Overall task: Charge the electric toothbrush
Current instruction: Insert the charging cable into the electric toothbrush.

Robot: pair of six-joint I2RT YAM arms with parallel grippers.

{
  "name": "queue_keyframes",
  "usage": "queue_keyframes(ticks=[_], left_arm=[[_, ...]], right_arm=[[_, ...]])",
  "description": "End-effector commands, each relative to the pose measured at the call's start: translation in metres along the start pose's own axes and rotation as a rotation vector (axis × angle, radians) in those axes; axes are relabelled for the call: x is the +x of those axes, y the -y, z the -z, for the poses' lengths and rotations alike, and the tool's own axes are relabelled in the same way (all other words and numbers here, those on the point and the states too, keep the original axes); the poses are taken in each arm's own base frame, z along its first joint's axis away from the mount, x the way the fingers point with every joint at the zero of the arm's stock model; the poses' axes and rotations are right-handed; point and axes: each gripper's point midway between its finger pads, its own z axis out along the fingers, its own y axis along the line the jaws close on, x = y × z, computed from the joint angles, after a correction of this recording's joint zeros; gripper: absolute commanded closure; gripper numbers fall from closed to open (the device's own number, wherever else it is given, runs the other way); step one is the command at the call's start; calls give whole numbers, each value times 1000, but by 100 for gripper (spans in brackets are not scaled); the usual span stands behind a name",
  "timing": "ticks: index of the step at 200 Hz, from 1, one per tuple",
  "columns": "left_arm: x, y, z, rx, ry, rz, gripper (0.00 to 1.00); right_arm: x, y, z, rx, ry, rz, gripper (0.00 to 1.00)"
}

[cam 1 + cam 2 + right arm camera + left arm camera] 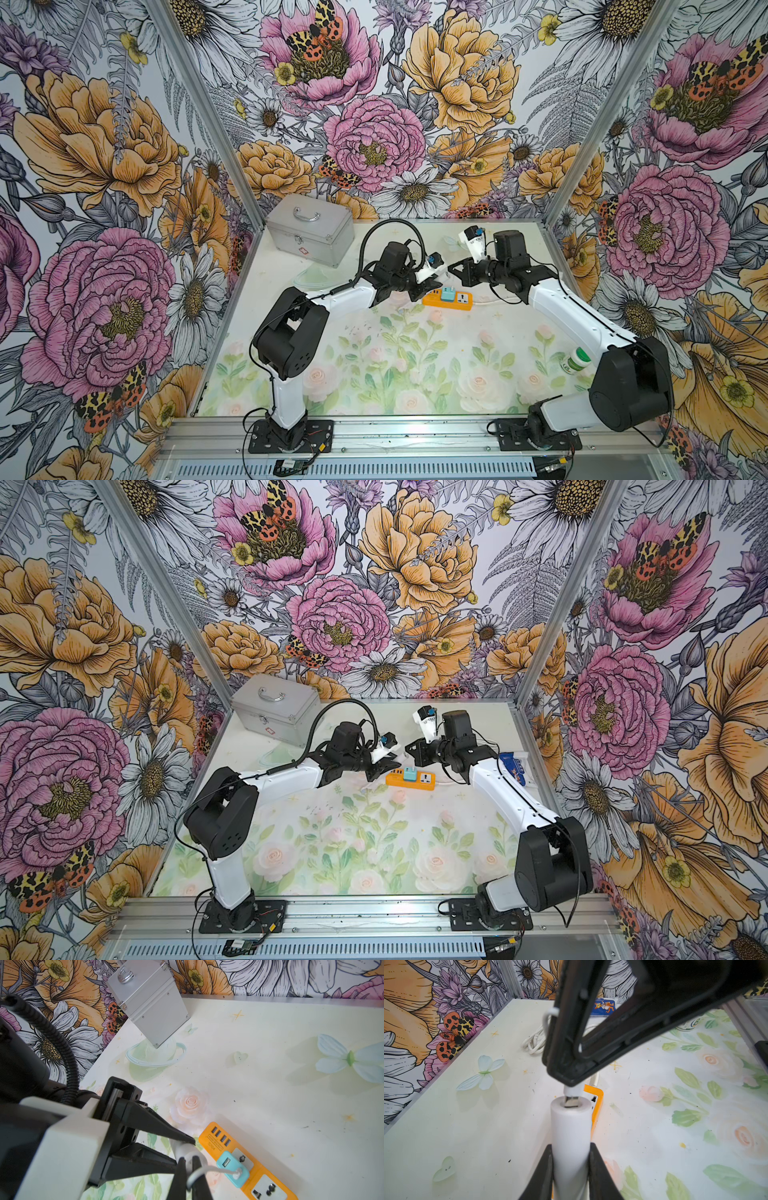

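Observation:
The electric toothbrush (571, 1132), a slim white handle, is held at a slant above the table with my left gripper (571, 1144) shut on its body. My right gripper (188, 1159) is shut on the white plug (572, 1092) of a thin white cable (216, 1169). The plug's metal tip sits in the port recess at the handle's end. The cable runs to a teal adapter (232, 1167) plugged into the orange power strip (432, 300), which lies just below both grippers. The brush head is hidden. In both top views the two grippers meet tip to tip, left gripper (434, 284), right gripper (409, 748).
A silver case (309, 228) stands at the back left. A green-capped white bottle (575, 360) lies by the right arm. A blue packet (513, 769) and a thick coiled white cord (533, 1041) lie at the right behind the strip.

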Motion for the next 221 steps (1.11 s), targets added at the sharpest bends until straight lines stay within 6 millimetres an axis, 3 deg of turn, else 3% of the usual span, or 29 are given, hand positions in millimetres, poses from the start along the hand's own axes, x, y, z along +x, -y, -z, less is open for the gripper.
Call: queue_keyframes(ticks=[1, 19, 21, 27, 73, 174, 179, 221], left_arm=[[-35, 2, 10, 9, 88, -33, 100], [-36, 1, 11, 4, 96, -31, 100], [-48, 1, 19, -6, 118, -44, 100], [-54, 0, 23, -11, 132, -50, 100], [-65, -4, 31, -35, 160, -59, 100], [-86, -14, 25, -63, 199, -78, 100], [-73, -15, 14, -52, 175, -63, 100], [-83, -17, 9, -66, 196, -77, 100]], right_arm=[[-15, 4, -1, 4, 49, 16, 100], [-13, 6, -1, 11, 46, 14, 100], [-13, 6, -1, 13, 47, 14, 100], [-13, 6, -1, 14, 47, 14, 100], [-14, 7, -3, 11, 47, 7, 100], [-11, -6, -6, -72, 30, 6, 100], [-10, -6, -6, -76, 28, 7, 100], [-2, -6, -13, -84, 4, 3, 100]])
